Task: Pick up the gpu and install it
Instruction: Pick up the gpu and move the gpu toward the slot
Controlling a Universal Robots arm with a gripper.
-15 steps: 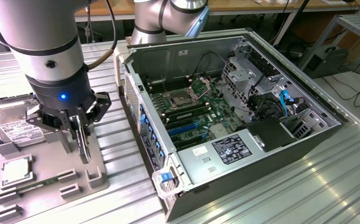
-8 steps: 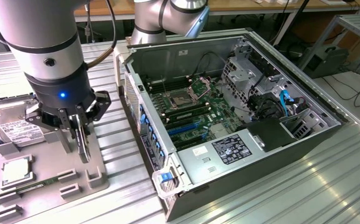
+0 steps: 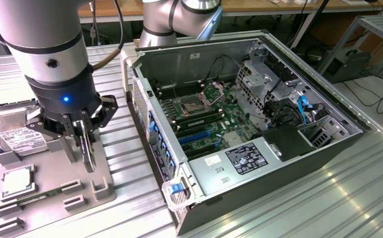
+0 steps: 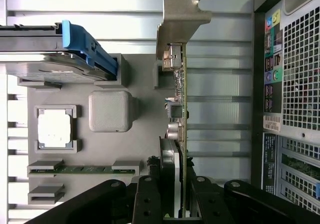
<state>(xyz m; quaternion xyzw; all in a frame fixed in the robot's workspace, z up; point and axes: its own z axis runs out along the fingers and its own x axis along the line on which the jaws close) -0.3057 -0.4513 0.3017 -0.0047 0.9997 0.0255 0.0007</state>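
My claw is clamped shut on the gpu, which stands on edge at the gray tray, its long axis running out from my fingers to its bracket, with the open computer case on the exterior view's right.

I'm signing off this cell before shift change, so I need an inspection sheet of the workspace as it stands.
Surface: slatted metal table, with a grey fixture tray on it.
Job's things: gpu stands on edge at the tray and is not yet in the open computer case beside it.
Clutter: hard drive, processor and memory stick on the tray.
Grippers: gripper, fingers closed on the gpu.
Cables: blue cable inside the case; black cables on the floor at the exterior view's right.
Surroundings: wooden bench behind; metal rack at the exterior view's right.
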